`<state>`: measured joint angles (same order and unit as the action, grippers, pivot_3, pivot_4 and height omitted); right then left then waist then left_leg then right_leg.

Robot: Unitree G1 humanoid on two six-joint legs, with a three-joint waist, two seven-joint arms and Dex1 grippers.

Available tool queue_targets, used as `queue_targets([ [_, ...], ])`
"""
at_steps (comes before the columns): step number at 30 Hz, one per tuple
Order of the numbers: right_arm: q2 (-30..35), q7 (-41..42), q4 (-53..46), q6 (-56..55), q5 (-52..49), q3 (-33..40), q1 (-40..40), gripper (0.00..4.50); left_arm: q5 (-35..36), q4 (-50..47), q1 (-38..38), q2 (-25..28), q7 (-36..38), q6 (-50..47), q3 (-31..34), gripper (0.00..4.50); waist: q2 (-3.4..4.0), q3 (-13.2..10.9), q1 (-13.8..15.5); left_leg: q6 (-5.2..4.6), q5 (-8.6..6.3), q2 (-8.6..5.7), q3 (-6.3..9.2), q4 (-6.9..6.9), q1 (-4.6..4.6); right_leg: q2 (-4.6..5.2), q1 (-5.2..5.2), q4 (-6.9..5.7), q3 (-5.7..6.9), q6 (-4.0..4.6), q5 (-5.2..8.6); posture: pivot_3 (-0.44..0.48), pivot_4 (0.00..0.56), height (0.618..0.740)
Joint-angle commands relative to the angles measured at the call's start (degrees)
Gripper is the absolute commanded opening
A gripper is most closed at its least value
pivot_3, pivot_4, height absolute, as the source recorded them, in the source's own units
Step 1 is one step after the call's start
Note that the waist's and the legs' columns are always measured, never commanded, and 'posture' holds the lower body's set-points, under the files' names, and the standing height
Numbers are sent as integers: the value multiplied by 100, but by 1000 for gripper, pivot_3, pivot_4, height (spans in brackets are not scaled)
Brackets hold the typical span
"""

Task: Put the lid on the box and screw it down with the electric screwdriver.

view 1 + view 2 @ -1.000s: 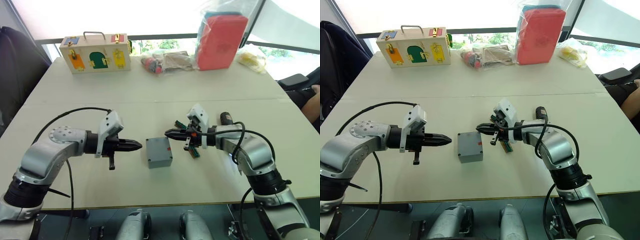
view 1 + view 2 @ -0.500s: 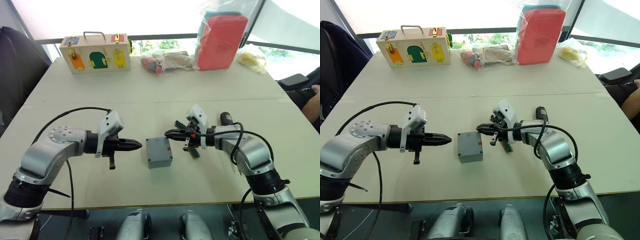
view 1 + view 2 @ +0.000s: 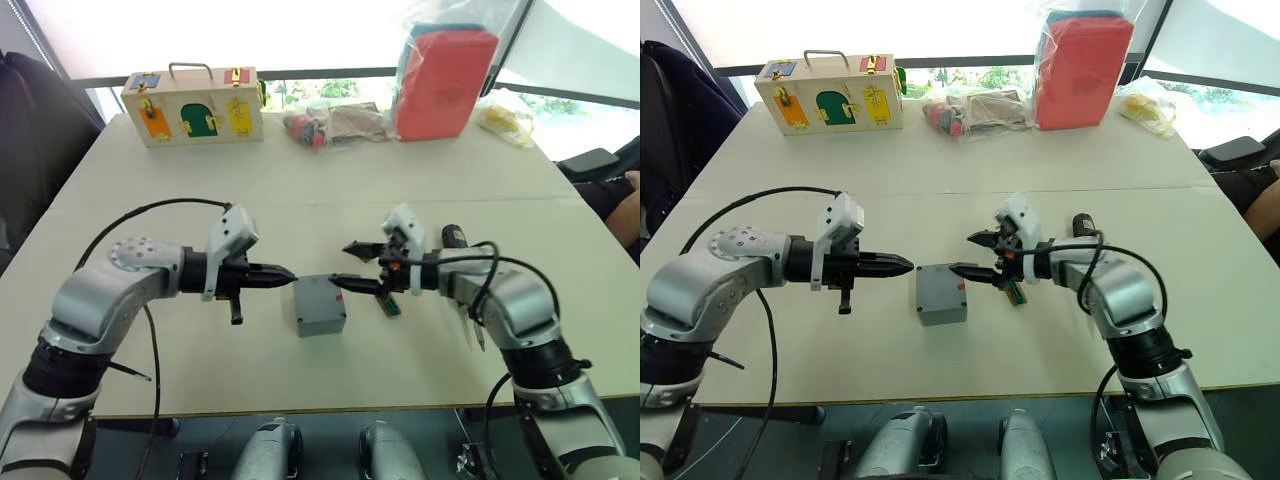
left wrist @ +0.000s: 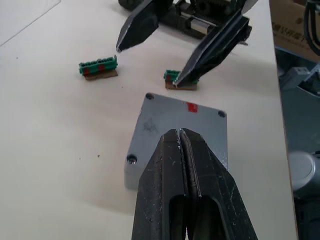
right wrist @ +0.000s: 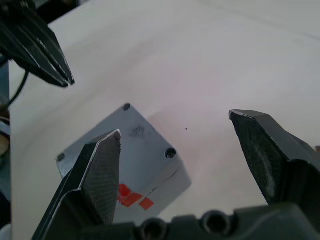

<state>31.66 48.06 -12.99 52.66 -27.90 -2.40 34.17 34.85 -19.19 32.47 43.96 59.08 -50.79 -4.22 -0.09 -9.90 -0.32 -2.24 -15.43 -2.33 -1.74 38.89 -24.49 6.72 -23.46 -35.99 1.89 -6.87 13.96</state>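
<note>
At mid-desk (image 3: 150, 210), you see the box (image 3: 320, 305) with the lid (image 4: 180, 120) already seated on it, a red mark at one edge. Your left gripper (image 3: 283, 274), fingers pressed together, points at the box from just beside it. Your right gripper (image 3: 349, 265) hovers spread wide above the opposite edge. The electric screwdriver (image 3: 450, 236) lies behind your right forearm, mostly hidden. Two green bit holders (image 4: 98, 68) sit beyond the box.

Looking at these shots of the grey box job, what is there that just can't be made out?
- Lid covers the box: its inside is hidden in every view.
- Electric screwdriver: mostly behind the right arm in the eye views; its middle is hidden.
- Corner holes: too small to tell whether screws sit in them.
</note>
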Motion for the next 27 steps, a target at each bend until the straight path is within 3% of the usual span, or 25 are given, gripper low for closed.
queue_targets([
  [1,561,-343,-184,1144,-452,921,632,3970,144,-130,261,-30,146,85,-14,0,0,0,7,0,0,-1,0,0,0,2,1,0,0,0,0,0,150,740],
  [4,1258,-569,282,2243,-495,1181,1291,4493,117,-158,443,-100,296,251,-171,0,3,-1,34,0,0,-1,-1,1,0,5,0,3,0,1,0,0,150,740],
  [11,2777,-649,1458,3666,-175,187,1772,4493,-97,-267,594,-226,594,778,-588,0,2,-1,80,-26,-16,2,-4,-2,-2,19,3,22,-7,24,11,0,150,740],
  [17,2829,-673,2145,3984,-476,-561,1759,4493,-591,-107,508,-284,887,1420,-1102,0,4,-2,48,-34,-21,3,-6,-3,-3,24,2,27,-10,24,10,0,150,740],
  [27,2590,-566,2692,3827,-236,-1539,1894,4493,-660,-278,231,-317,716,1440,-1001,0,5,-2,63,-34,-21,4,-5,-1,-8,19,0,29,-8,5,0,0,150,740],
])
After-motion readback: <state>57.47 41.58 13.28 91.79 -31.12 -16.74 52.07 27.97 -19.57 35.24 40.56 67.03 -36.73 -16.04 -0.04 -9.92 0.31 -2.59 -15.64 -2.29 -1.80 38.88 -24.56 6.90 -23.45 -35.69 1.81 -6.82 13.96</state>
